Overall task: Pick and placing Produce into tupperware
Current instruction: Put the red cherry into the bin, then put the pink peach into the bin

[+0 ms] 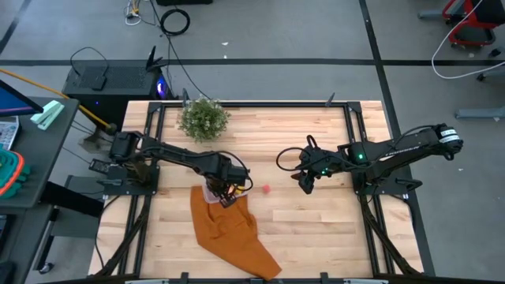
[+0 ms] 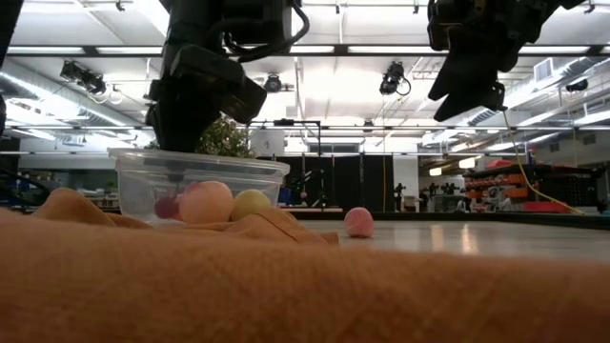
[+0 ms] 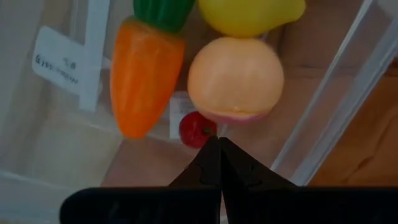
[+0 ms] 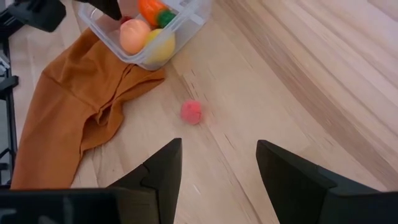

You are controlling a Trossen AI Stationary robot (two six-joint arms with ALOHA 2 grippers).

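Pink fruit (image 4: pixel 191 112) lies on your desk (image 4: pixel 298 74), right of the tupperware (image 4: pixel 186 18) holding carrot (image 3: pixel 144 74), lemon (image 3: pixel 249 15), peach (image 3: pixel 235 78). Left hand (image 3: pixel 219 144) seems closed inside it; right hand (image 4: pixel 217 163) hovers open.

High view: left gripper (image 1: pixel 227 193) and its arm cover most of the tupperware (image 1: pixel 215 192); contents too small to tell. Pink piece (image 1: pixel 267 188), between the two grippers, too small to identify.

Low view: rust-orange cloth (image 2: pixel 286 286) hides the box base and the lower parts of the produce under the left gripper. Both arms cut off at the picture's edge.

Left wrist view: lemon (image 3: pixel 252 14) and the carrot (image 3: pixel 146 74) green tip cut off beyond the fingertips.

Right wrist view: carrot partly cut off.
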